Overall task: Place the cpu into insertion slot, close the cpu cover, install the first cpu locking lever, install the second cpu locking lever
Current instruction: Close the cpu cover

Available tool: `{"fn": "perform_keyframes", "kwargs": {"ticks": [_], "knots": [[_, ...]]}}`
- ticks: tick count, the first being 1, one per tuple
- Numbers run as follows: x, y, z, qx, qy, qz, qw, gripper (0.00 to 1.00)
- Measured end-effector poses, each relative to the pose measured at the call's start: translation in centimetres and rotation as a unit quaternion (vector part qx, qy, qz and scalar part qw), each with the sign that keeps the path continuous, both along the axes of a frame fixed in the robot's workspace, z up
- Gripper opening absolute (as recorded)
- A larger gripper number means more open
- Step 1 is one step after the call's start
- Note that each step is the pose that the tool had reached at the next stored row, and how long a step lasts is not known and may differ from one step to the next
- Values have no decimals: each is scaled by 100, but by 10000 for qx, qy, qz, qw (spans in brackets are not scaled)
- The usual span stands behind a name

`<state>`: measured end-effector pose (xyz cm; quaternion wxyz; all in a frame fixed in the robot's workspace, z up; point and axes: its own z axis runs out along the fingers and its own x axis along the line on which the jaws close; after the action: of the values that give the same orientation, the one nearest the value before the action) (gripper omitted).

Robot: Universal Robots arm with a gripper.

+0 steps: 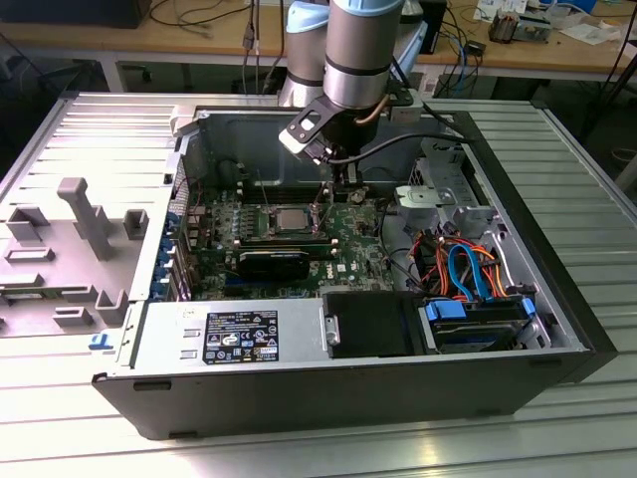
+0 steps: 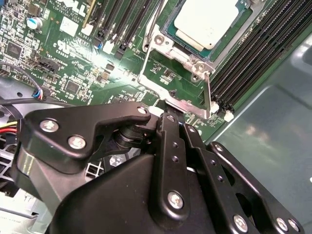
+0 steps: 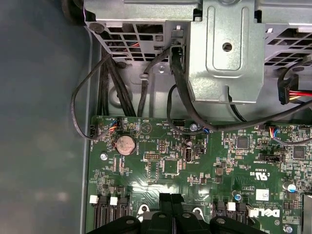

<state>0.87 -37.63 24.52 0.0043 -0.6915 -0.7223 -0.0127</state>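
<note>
- The gripper (image 2: 176, 122) has its jaws drawn together, tips just beside a thin silver lever (image 2: 207, 92) at the socket's corner
- The cpu (image 2: 209, 19), a dull silver square, sits in the insertion slot (image 2: 158, 46), framed by the cpu cover (image 2: 187, 48)
- A smooth grey case wall (image 2: 273, 112) runs close alongside the green motherboard (image 2: 73, 63), which is crowded with long black slots

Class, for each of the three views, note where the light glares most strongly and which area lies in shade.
In the second wrist view, glare whitens the cpu top and a patch of the motherboard. In the first wrist view, the case wall lies dim while the coin cell glints. In the exterior view, the ribbed table shines bright and the motherboard sits darker inside the case.
</note>
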Motion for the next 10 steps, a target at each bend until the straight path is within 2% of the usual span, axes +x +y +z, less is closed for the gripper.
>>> {"fn": "perform_keyframes", "kwargs": {"ticks": [10], "knots": [[-69, -3, -2, 0, 3, 0, 10000, 11]]}}
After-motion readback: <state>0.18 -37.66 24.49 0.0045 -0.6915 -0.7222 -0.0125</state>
